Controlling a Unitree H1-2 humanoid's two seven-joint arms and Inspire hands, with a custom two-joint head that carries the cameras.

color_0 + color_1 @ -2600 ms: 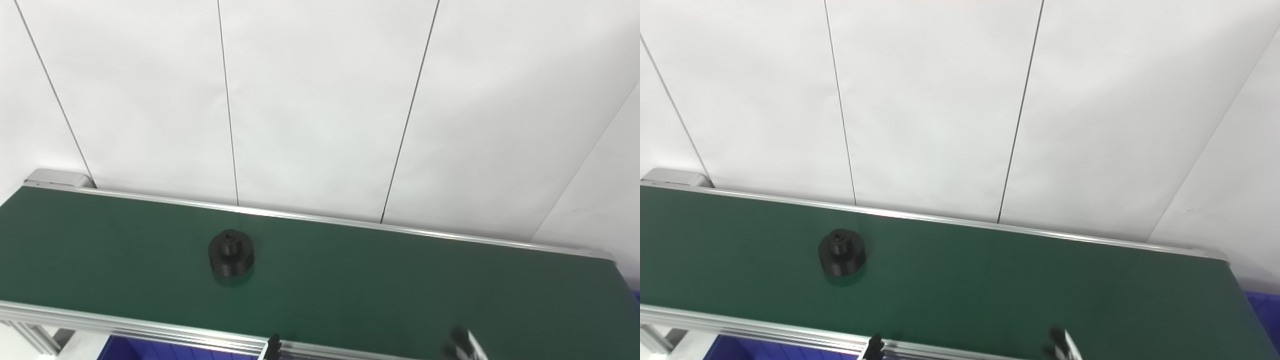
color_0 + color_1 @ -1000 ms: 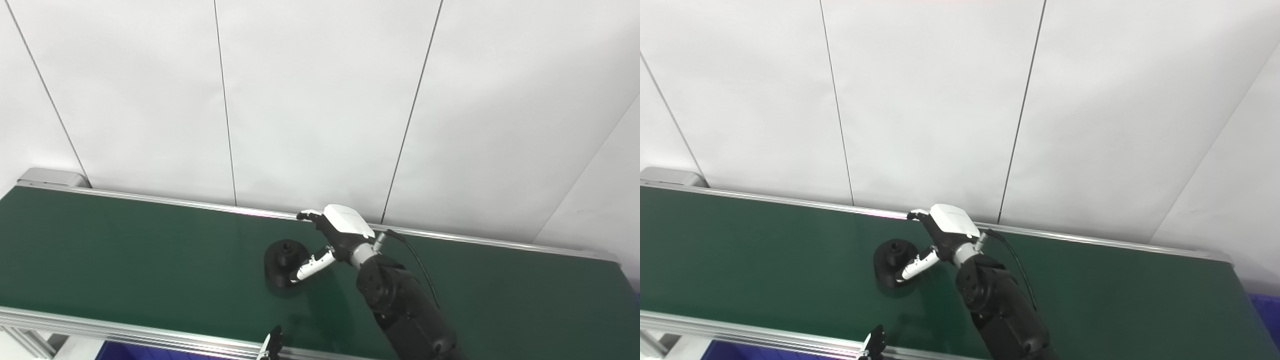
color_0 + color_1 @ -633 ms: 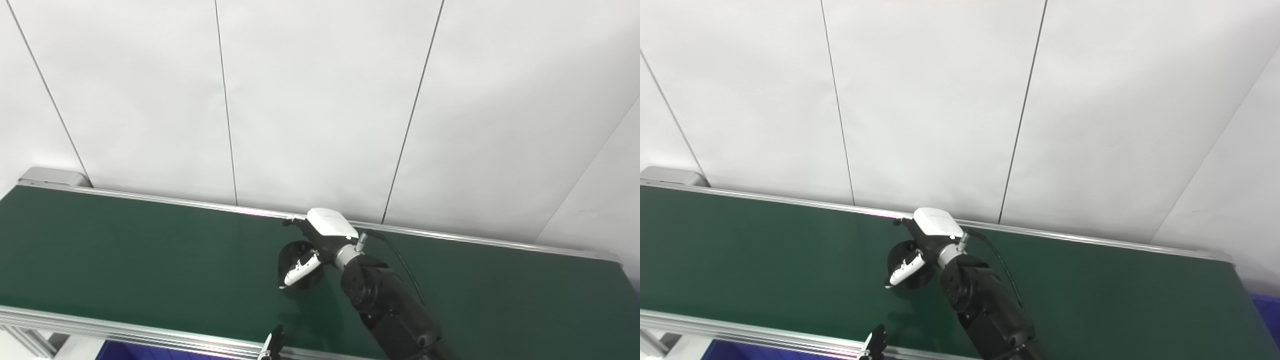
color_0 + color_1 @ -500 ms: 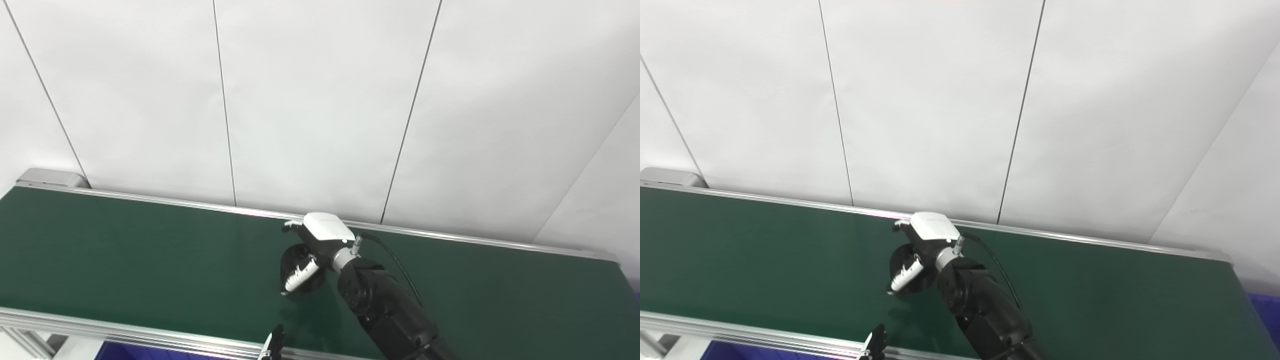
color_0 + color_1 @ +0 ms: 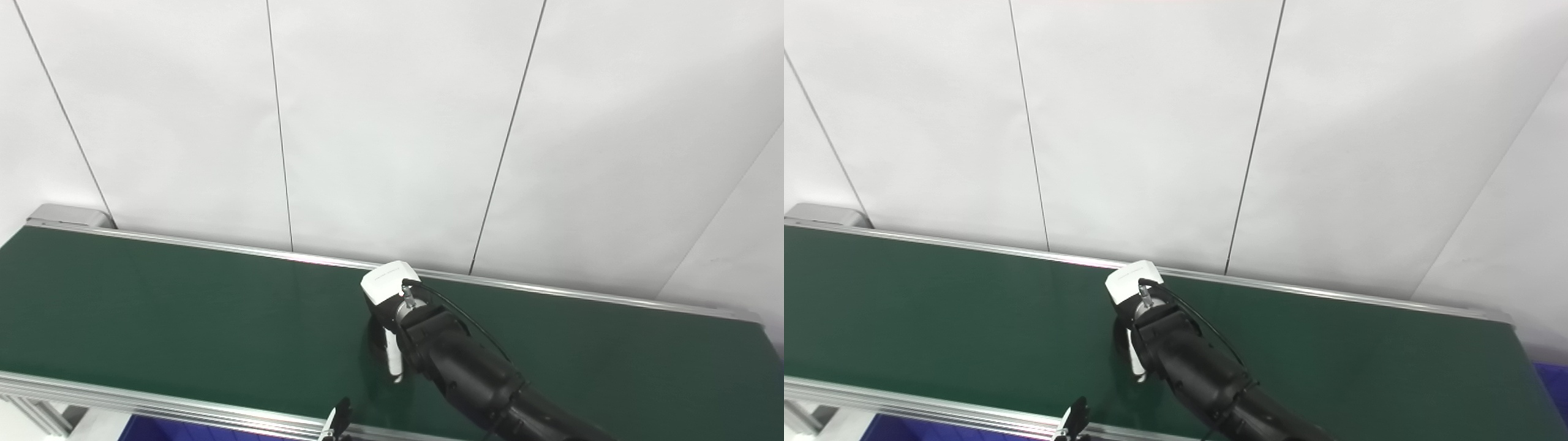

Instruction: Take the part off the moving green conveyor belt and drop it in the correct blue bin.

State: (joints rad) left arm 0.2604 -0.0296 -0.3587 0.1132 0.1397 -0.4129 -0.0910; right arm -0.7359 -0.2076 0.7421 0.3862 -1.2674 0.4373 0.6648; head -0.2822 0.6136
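The green conveyor belt (image 5: pixel 153 312) runs across the picture from left to right. My right hand (image 5: pixel 387 306) reaches in from the lower right and sits over the round black part (image 5: pixel 372 343), of which only a dark sliver shows at the hand's left side. Its white thumb (image 5: pixel 394 362) lies down the near side of the part, and the other fingers are hidden behind the white back of the hand. Just the tip of my left hand (image 5: pixel 339 421) shows at the bottom edge, across the belt's near rail; I cannot make out its fingers.
A blue bin (image 5: pixel 147 430) peeks out under the near rail at bottom left. Another blue bin (image 5: pixel 1552 380) shows past the belt's right end. Aluminium rails (image 5: pixel 184 409) edge the belt, with a white panelled wall behind.
The part rode rightward on the belt. My right hand came in from the bottom right, reached it, then turned over it and closed, hiding most of it.
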